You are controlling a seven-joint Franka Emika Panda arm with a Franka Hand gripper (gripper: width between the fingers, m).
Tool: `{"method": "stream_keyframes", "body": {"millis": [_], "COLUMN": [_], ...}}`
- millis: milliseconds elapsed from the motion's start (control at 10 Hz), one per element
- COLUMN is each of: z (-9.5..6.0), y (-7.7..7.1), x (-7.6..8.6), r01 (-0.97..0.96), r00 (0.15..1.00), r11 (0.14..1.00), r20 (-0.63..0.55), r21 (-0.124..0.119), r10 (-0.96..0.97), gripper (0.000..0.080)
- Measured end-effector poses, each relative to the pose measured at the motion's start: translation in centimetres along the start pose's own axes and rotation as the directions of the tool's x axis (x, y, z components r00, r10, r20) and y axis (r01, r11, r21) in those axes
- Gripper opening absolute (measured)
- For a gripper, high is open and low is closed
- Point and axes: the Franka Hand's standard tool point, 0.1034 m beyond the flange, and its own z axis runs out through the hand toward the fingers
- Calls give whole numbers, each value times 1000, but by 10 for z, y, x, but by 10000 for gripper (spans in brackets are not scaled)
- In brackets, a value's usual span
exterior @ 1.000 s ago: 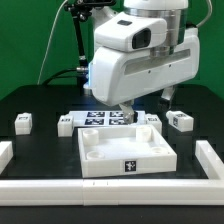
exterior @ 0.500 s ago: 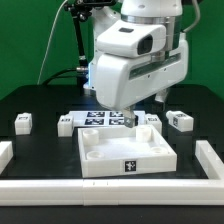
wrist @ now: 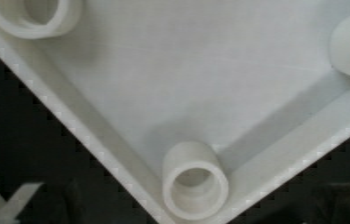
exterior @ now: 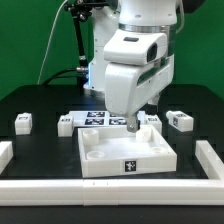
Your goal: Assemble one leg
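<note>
Several legs, small white tagged blocks, lie on the black table: two at the exterior view's left (exterior: 23,122) (exterior: 66,125) and two at its right (exterior: 152,120) (exterior: 180,120). The large white square tray-like part (exterior: 100,163) lies in front of them. My gripper (exterior: 133,124) hangs over the tray's back edge, empty, touching no leg. In the wrist view my gripper (wrist: 190,216) looks down into the tray (wrist: 190,90), with a round corner socket (wrist: 195,182) between its spread fingers, which show only faintly at the frame's edge. No leg shows there.
The marker board (exterior: 100,119) lies behind the tray, partly under the arm. A white rail (exterior: 100,188) runs along the table's front, with raised ends at the left (exterior: 5,152) and right (exterior: 211,155). Green backdrop and cables behind.
The arm's wrist has turned, bringing the gripper lower over the tray's back edge. No part has moved.
</note>
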Motion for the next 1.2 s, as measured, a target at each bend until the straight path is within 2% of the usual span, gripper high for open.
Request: {"method": "stream_keyframes", "body": {"millis": [100, 200, 300, 400, 600, 1100, 1200], "z": [1, 3, 8, 13, 23, 23, 31], "y": [0, -3, -14, -27, -40, -39, -49], "x": [0, -3, -9, -16, -25, -26, -36], "r01": [58, 143, 229, 362, 457, 469, 502], "r00": [998, 989, 973, 931, 889, 883, 864], "r11": [998, 989, 972, 927, 886, 879, 860], "r20": [-7, -18, -21, -22, 11, 11, 9], "r21": [-11, -33, -51, -95, -80, -88, -89], "r10": [-58, -144, -230, -365, -458, -470, -504], "gripper": [650, 650, 650, 650, 650, 650, 650]}}
